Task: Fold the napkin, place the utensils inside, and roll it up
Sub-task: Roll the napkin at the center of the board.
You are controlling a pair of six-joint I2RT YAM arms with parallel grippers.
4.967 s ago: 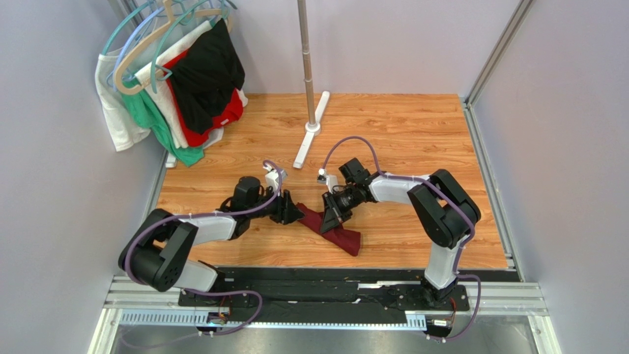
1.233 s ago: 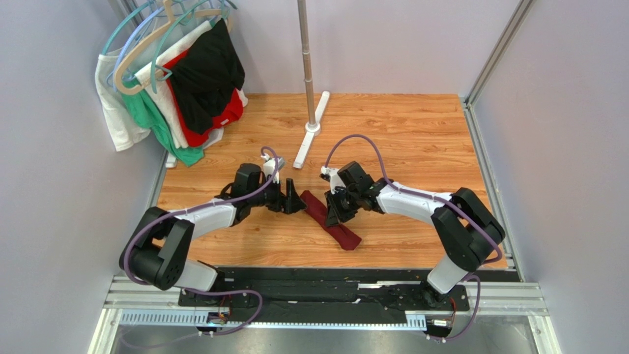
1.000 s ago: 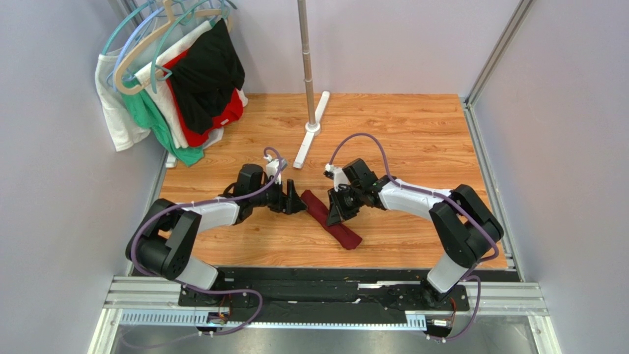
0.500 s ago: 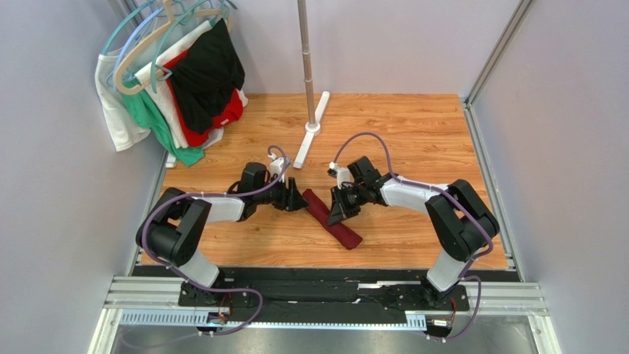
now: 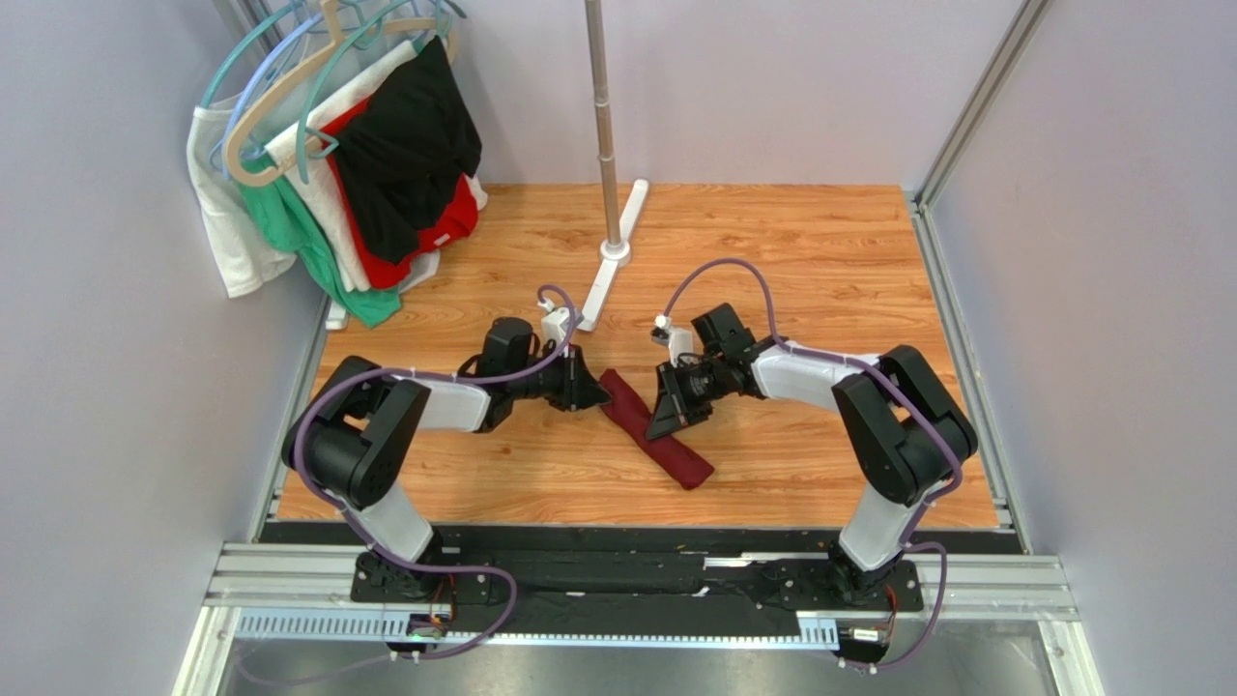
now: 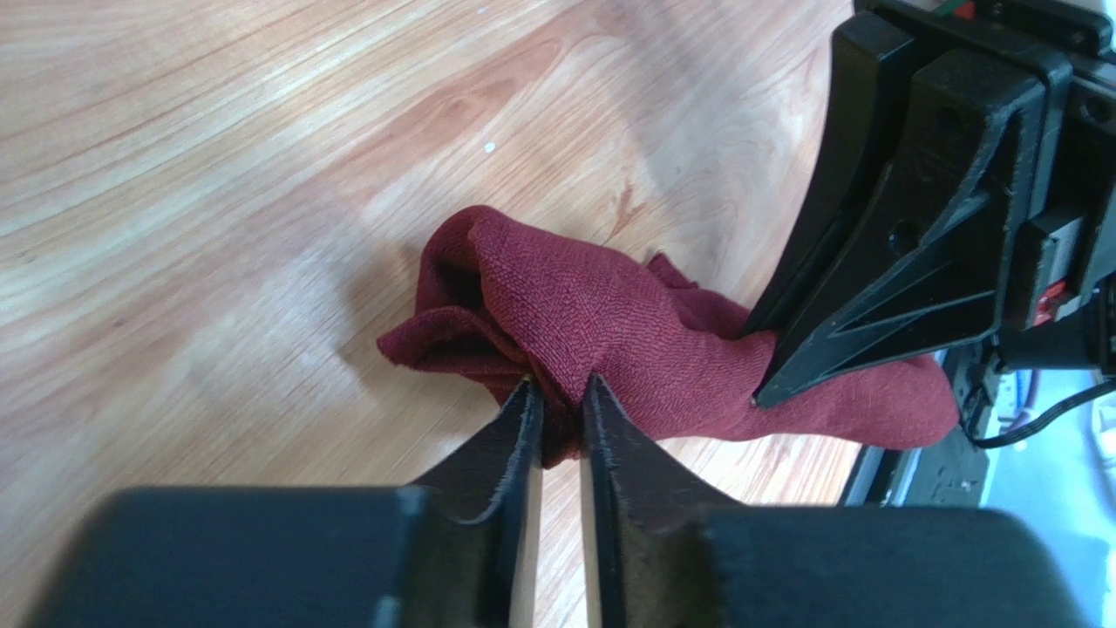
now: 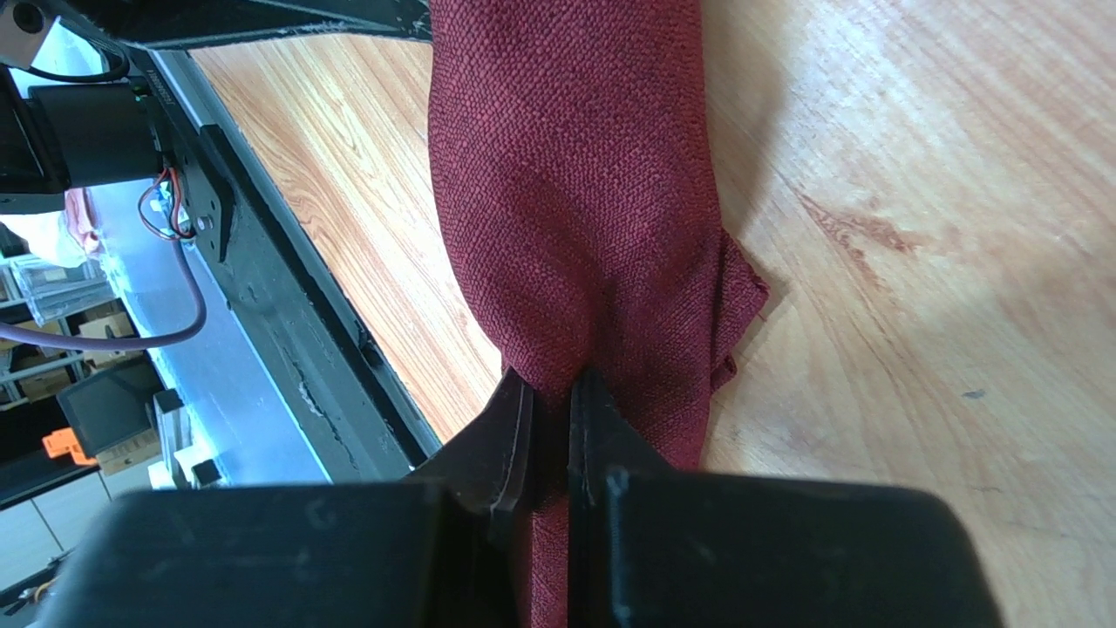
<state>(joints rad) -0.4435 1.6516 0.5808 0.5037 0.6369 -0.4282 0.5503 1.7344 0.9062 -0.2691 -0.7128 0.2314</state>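
- My left fingers [image 6: 504, 452] pinch the crumpled end of the rolled napkin [image 6: 629, 340].
- My right fingers [image 7: 495, 445] pinch it near the middle.
- It lies on the wooden tabletop [image 6: 197, 196].

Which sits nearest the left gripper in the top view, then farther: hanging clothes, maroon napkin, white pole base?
1. napkin, pinched by the left gripper.
2. white pole base, just behind it.
3. hanging clothes, far back-left corner.

A robot lab cell: grey panels [image 5: 1118, 319], aluminium framing [image 5: 973, 105]
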